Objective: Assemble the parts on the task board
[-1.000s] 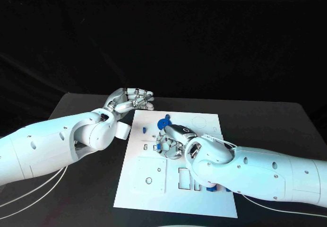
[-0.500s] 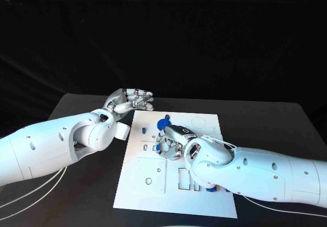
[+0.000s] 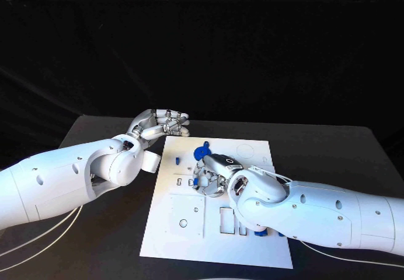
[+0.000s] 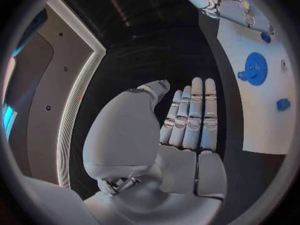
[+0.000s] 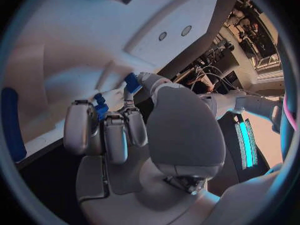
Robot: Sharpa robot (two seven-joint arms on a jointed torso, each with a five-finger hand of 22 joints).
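1. Two hands are before you. The left hand (image 3: pixel 162 123) sits in the upper left of the head view, just off the far left corner of the task board (image 3: pixel 181 233); the right hand (image 3: pixel 211 175) is over the board's middle.
2. Your left hand holds nothing. In the left wrist view its fingers (image 4: pixel 190 115) lie straight and side by side, spread flat above the black table (image 3: pixel 337 151), beside the board's edge.
3. Your right hand has its fingers curled above the board. In the right wrist view the fingertips (image 5: pixel 103 117) close around a small blue part (image 5: pixel 100 107), with a second bit of blue (image 5: pixel 132 82) by the thumb; you cannot tell whether that is the same piece.
4. You can see a blue gear (image 3: pixel 203 153) on the board just above the right hand in the head view, and touching a smaller blue piece at its edge; the left wrist view shows it too (image 4: pixel 255 68).
5. A small blue peg (image 3: pixel 177 158) stands to the left of the gear, and another blue piece (image 3: pixel 260 232) peeks out at the board's lower right, beside the right forearm.
6. No writing or brand mark on the board or arms is readable.
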